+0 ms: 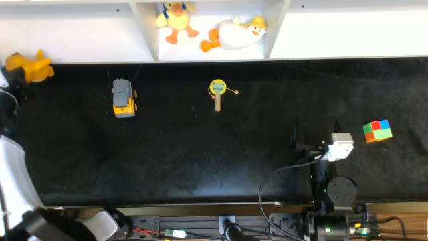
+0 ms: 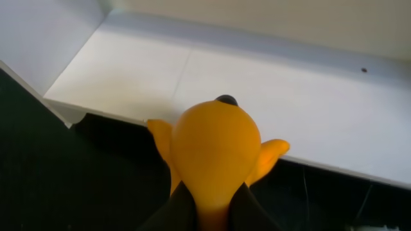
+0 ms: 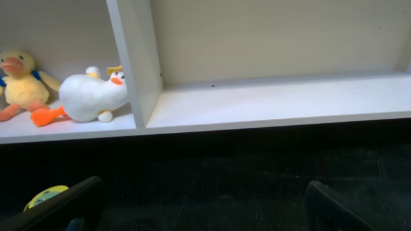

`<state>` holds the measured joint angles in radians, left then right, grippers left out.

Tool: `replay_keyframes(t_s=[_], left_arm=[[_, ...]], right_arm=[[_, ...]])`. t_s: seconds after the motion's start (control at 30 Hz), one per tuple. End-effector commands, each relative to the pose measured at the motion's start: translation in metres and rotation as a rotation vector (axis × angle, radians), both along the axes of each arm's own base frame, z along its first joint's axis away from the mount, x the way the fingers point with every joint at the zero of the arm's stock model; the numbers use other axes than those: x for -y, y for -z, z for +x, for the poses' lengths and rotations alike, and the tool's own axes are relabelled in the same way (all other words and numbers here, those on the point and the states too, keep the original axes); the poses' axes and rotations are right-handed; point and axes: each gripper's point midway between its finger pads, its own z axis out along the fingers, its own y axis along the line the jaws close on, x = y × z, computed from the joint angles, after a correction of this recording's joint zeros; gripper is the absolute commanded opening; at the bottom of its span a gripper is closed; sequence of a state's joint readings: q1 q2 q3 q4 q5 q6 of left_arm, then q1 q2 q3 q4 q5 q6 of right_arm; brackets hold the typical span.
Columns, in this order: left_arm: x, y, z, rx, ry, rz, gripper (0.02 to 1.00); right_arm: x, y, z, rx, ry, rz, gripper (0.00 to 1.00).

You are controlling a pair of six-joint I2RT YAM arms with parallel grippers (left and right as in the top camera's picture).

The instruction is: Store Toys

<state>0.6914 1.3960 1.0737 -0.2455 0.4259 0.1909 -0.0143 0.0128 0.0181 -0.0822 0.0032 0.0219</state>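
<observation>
A white shelf (image 2: 270, 77) is seen just ahead of the left gripper (image 2: 212, 215), which is clamped on a rounded orange toy (image 2: 215, 151) with two small side flaps, held at the shelf's front edge. The right gripper (image 3: 205, 208) is spread apart.

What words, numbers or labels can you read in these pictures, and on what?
None. No readable text on the toy truck, rattle, colour cube, orange plush, yellow duck, white duck or white shelf; marks on the rattle's face are too small to read.
</observation>
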Motion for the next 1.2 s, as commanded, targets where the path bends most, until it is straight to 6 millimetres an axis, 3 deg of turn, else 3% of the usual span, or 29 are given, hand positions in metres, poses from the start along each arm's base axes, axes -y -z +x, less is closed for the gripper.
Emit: replay_keyframes(t_s=[0.03, 0.43, 0.87, 1.2], left_arm=[[-0.017, -0.016, 0.018, 0.019, -0.031, -0.020, 0.036], [-0.027, -0.013, 0.033, 0.018, -0.025, -0.022, 0.036], [-0.010, -0.014, 0.053, 0.004, -0.040, 0.052, 0.038], [-0.014, -0.006, 0.062, 0.003, -0.035, 0.051, 0.038]], right_arm=[[0.000, 0.003, 0.000, 0.000, -0.001, 0.001, 0.996], [0.000, 0.003, 0.000, 0.000, -0.001, 0.001, 0.998], [0.000, 0.003, 0.000, 0.000, -0.001, 0.001, 0.996], [0.000, 0.003, 0.000, 0.000, -0.001, 0.001, 0.996]])
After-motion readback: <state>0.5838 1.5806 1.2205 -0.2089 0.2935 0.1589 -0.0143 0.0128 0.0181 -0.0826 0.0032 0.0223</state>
